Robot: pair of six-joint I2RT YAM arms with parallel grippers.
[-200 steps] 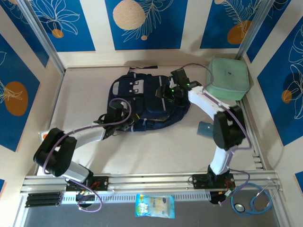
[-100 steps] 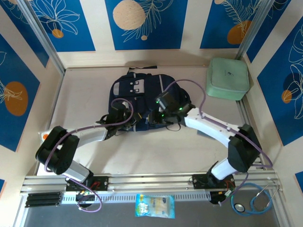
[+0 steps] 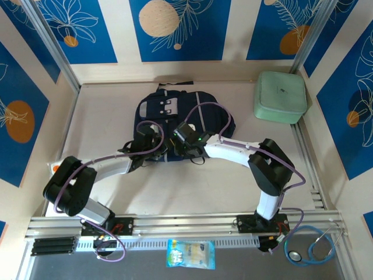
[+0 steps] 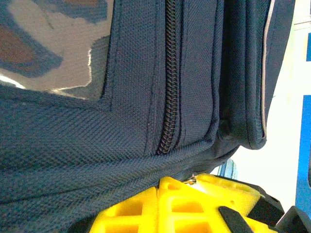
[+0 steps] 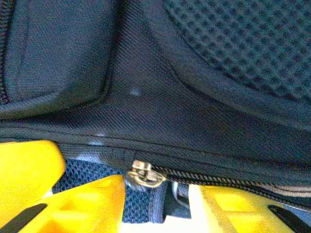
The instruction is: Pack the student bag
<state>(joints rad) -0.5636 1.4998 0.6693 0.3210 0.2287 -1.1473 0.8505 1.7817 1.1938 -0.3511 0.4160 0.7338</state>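
Observation:
The student bag (image 3: 175, 111), navy with grey-white panels, lies flat in the middle of the table. My left gripper (image 3: 145, 141) sits at its near left edge. In the left wrist view, that gripper (image 4: 163, 188) has its yellow fingers (image 4: 126, 213) pressed together on the bag's fabric (image 4: 121, 97), below a closed zip. My right gripper (image 3: 180, 142) is at the bag's near edge, close beside the left one. Seen from the right wrist, it (image 5: 155, 188) has narrowed onto the shiny pull ring hanging from the metal zip slider (image 5: 145, 173). Parted zip teeth run right of the slider.
A pale green square zip case (image 3: 281, 96) stands at the back right corner. A snack packet (image 3: 191, 254) and a stethoscope (image 3: 309, 248) lie on the front ledge beyond the rail. Blue-patterned walls close in the table at the back and on both sides.
My right arm has swung from the bag's right side round to its near edge, moving left, and its jaws have narrowed. The left arm has stayed put.

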